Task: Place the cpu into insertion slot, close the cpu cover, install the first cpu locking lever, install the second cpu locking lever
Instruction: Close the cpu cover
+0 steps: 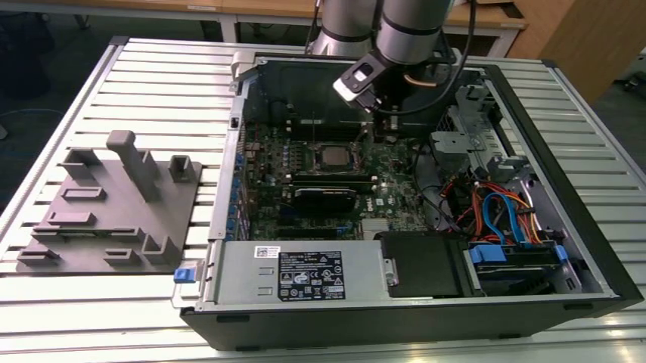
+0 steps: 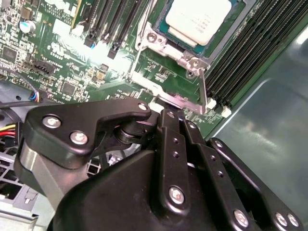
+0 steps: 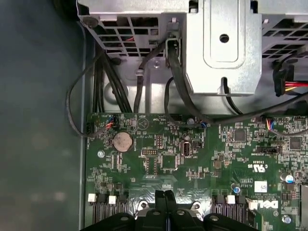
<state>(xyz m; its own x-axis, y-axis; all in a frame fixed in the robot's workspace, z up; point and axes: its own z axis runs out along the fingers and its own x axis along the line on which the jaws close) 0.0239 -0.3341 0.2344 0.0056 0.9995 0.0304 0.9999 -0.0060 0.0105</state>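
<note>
Around your pincer (image 3: 165,196): black memory slots (image 2: 240,62) on either side. Coin cell (image 3: 122,141), black cables (image 3: 108,86) and grey drive cage (image 3: 219,43) lie beyond tips. Open computer case (image 1: 404,327) sits on slatted aluminium table (image 1: 121,76); grey fixture plate (image 1: 111,204) close beside it. Your arm (image 1: 409,30) slants steeply down into case. Pincer narrow, fingertips together. Cpu (image 2: 199,19) sits in insertion slot (image 1: 311,156), just beside tips, cpu cover (image 2: 178,54) framing it. Locking lever (image 2: 180,100) nearest tips.
</note>
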